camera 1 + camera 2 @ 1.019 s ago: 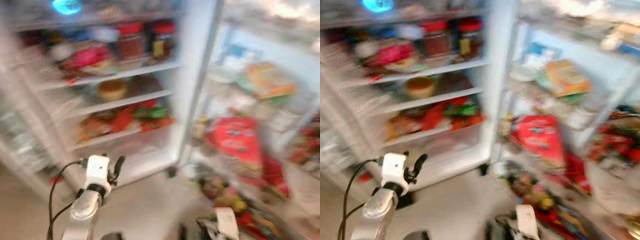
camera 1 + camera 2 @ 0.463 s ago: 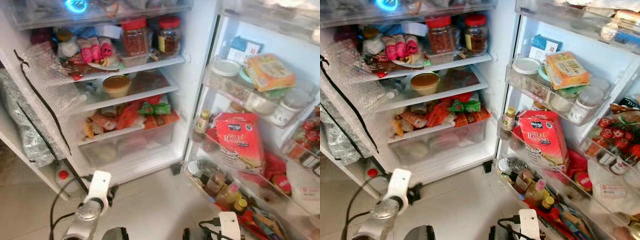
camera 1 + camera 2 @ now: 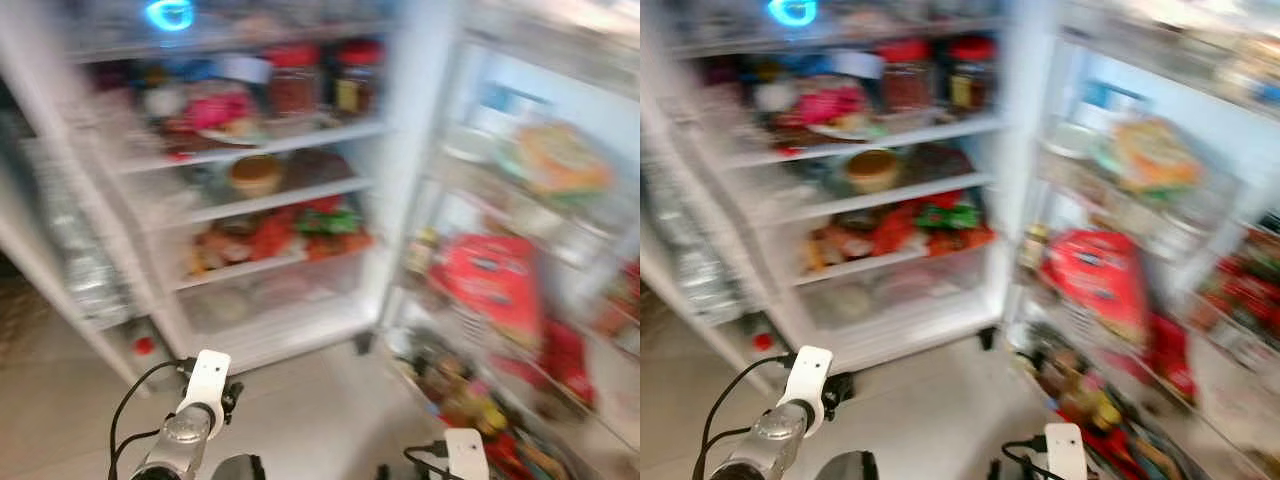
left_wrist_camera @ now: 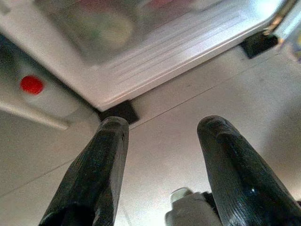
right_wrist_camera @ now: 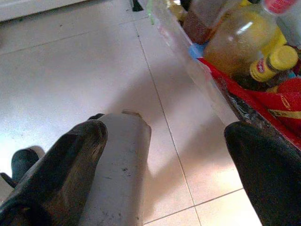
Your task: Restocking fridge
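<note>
Left wrist view, left pincer [image 4: 160,136] spread above floor [image 4: 188,94], fridge [image 4: 155,42] edge

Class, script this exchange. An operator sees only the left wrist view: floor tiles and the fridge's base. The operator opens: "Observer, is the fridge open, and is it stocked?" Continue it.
Observer: Open. The head views are blurred but show full shelves, with two red-lidded jars on an upper shelf.
Operator: What's in the door?
Observer: A big red bag stands in a door shelf.
Operator: Where is the right tool?
Observer: The right tool is open and empty, low over the floor tiles beside the door's bottom bin, where a yellowish bottle stands.
</note>
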### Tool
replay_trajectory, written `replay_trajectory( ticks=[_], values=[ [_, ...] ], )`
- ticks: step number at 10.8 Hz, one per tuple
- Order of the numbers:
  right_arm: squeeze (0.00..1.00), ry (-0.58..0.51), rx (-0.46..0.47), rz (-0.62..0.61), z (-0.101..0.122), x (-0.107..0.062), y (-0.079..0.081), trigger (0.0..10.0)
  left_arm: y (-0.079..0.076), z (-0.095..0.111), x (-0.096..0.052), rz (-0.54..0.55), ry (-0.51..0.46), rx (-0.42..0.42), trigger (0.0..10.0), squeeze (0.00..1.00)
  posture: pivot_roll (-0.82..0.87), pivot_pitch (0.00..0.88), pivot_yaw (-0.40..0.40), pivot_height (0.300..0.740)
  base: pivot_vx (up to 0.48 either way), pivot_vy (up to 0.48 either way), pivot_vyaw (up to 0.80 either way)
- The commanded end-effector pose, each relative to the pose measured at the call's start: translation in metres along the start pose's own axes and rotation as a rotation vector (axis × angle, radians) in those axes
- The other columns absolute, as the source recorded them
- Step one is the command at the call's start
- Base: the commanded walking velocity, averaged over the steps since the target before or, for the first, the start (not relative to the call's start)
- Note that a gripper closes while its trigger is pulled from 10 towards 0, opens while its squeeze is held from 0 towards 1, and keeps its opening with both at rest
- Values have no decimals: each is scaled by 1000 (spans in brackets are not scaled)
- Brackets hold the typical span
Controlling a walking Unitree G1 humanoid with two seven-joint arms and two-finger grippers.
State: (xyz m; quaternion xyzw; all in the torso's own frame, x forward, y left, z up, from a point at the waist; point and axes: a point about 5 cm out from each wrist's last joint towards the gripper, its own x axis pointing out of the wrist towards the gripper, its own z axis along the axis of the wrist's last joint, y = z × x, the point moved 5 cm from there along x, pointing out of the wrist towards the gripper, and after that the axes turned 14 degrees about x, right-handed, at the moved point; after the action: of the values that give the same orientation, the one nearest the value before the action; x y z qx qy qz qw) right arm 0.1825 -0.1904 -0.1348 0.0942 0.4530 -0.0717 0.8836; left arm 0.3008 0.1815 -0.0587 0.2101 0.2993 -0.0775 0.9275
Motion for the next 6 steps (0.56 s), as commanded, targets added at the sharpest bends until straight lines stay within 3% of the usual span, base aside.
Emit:
replay_trajectory(
  ticks=[1,6],
  values=[
    [0,134,12,35,-40,-6,16,10000,5,-7,-1,13,22,20,10000,0,-182,35,27,631,0,416,0],
    [0,155,96,5,-45,-7,15,10000,3,-36,-5,-15,147,40,10000,0,-186,38,38,631,0,480,0]
  ],
)
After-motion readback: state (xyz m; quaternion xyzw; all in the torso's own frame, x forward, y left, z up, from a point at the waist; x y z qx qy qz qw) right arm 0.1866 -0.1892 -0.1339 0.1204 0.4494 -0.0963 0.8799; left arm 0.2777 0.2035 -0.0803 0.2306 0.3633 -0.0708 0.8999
